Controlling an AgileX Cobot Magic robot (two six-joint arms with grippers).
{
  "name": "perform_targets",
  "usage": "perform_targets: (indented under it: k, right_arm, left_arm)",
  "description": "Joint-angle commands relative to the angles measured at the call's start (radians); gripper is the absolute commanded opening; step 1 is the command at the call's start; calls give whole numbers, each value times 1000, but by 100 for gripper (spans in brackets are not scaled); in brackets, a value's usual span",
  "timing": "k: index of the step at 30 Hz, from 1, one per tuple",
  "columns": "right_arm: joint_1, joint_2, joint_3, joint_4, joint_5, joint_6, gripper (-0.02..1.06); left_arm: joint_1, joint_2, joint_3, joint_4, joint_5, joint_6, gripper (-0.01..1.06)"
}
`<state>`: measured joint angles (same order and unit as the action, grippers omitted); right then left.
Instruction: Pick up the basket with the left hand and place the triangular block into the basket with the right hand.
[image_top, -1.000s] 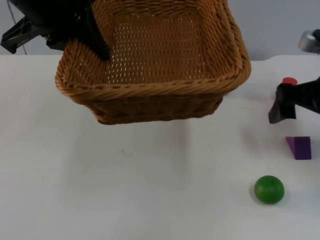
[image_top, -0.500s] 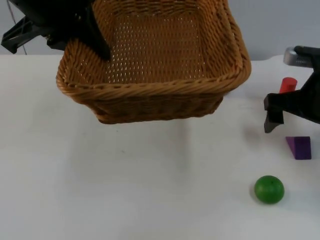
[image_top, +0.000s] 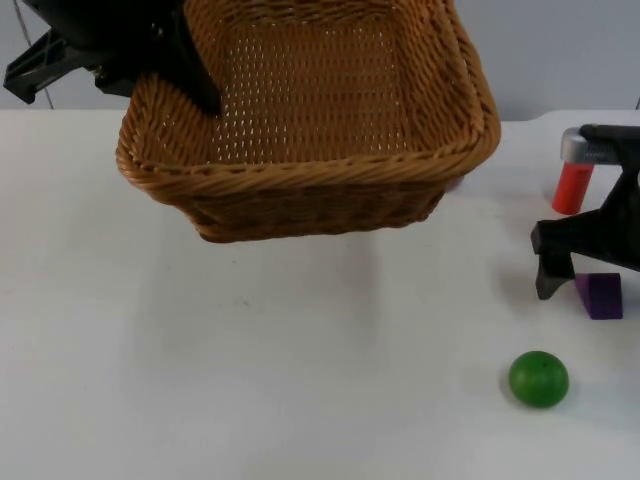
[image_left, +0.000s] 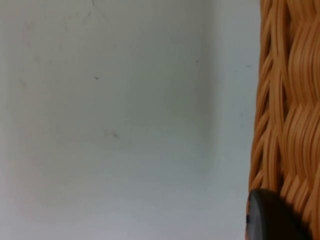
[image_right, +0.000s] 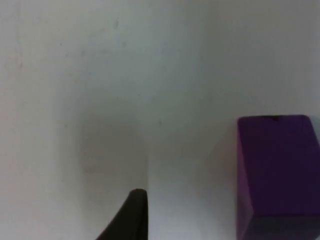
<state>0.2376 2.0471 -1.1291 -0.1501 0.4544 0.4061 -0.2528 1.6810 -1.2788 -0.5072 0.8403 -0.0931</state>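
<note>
The woven brown basket (image_top: 310, 175) hangs above the table at the back, tilted, with my left gripper (image_top: 195, 95) shut on its left rim. Its wicker wall (image_left: 287, 100) runs beside a black fingertip (image_left: 270, 217) in the left wrist view. The purple triangular block (image_top: 600, 296) lies on the table at the right edge. My right gripper (image_top: 592, 272) is open low over it, one finger (image_top: 548, 278) standing just left of the block. In the right wrist view the block (image_right: 277, 170) sits beside a black fingertip (image_right: 132, 215), not touching it.
A red cylinder (image_top: 573, 187) stands behind the right gripper at the far right. A green ball (image_top: 538, 378) rests in front of the block. The white table (image_top: 250, 360) stretches bare under and in front of the basket.
The right gripper has come forward and down, from beside the red cylinder to the purple block. The basket has stayed raised in almost the same place.
</note>
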Motion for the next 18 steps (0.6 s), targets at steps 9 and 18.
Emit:
perform_targets:
  k: [9,18]
  right_arm:
    - [7,6,-3,-4,23,-34,55]
    - [5,7,-3,-36,66,-34,0]
  left_arm:
    - [-6,-7,-3,-29,-11,1,0]
    - [-6,-7,-3,-29,-9,2,0]
